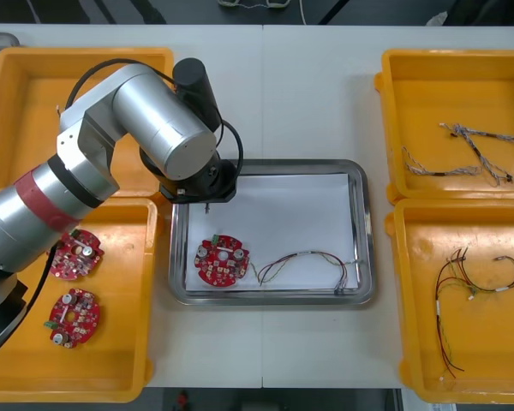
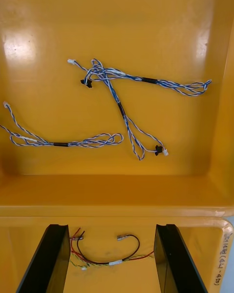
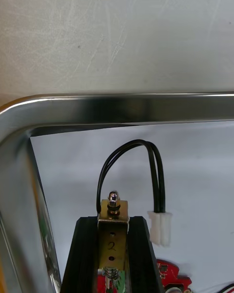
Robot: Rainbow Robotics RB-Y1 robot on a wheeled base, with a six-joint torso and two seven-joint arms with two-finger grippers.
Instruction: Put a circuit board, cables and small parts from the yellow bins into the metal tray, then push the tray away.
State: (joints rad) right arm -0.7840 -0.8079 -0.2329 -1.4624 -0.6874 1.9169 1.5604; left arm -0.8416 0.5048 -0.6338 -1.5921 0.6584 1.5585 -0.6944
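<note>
My left gripper hangs over the far-left corner of the metal tray, which is white inside. Between its fingers it is shut on a small metal part, and a looped black cable with a white plug hangs at that part. A round red circuit board and a thin cable lie in the tray. My right gripper stands open over the right bins, above a red and yellow cable, with nothing between its fingers.
Two more red boards lie in the front left yellow bin. Blue and white cables lie in the far right bin, thin red and black cables in the front right one. The left arm covers the far left bin.
</note>
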